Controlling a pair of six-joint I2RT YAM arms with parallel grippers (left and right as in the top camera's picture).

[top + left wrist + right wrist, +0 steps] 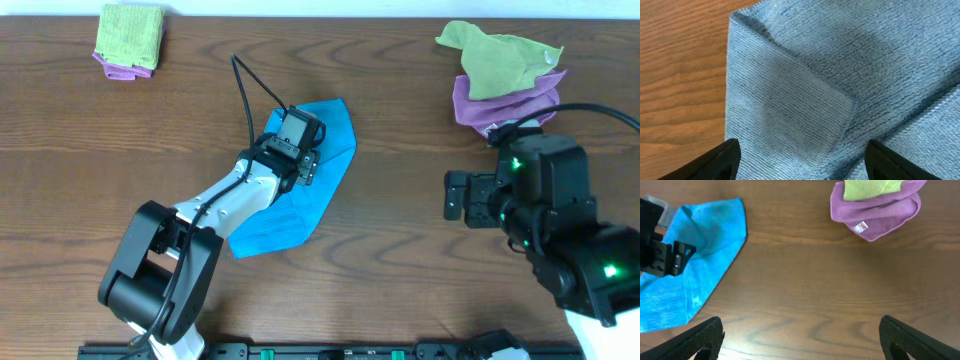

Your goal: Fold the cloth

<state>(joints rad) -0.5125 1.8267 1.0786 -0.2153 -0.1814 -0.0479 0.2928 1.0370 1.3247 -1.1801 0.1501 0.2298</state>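
Observation:
The sky-blue cloth (320, 170) lies folded into a long slanted shape on the table's middle left. My left gripper (298, 135) is open right above its upper part. In the left wrist view the cloth (840, 75) fills the frame, with a folded corner flap between the open fingers (802, 160). My right gripper (455, 195) is open and empty over bare wood at the right, well apart from the cloth. The right wrist view shows the cloth (700, 285) at far left and the open fingers (800, 340) over wood. The white tag is visible on the purple cloth at the back right.
A folded olive-green cloth on a purple one (130, 40) sits at the back left. A loose olive-green cloth (495, 60) lies on a purple cloth (505, 100) at the back right; they also show in the right wrist view (875, 207). A black cable (245, 85) trails from the left arm.

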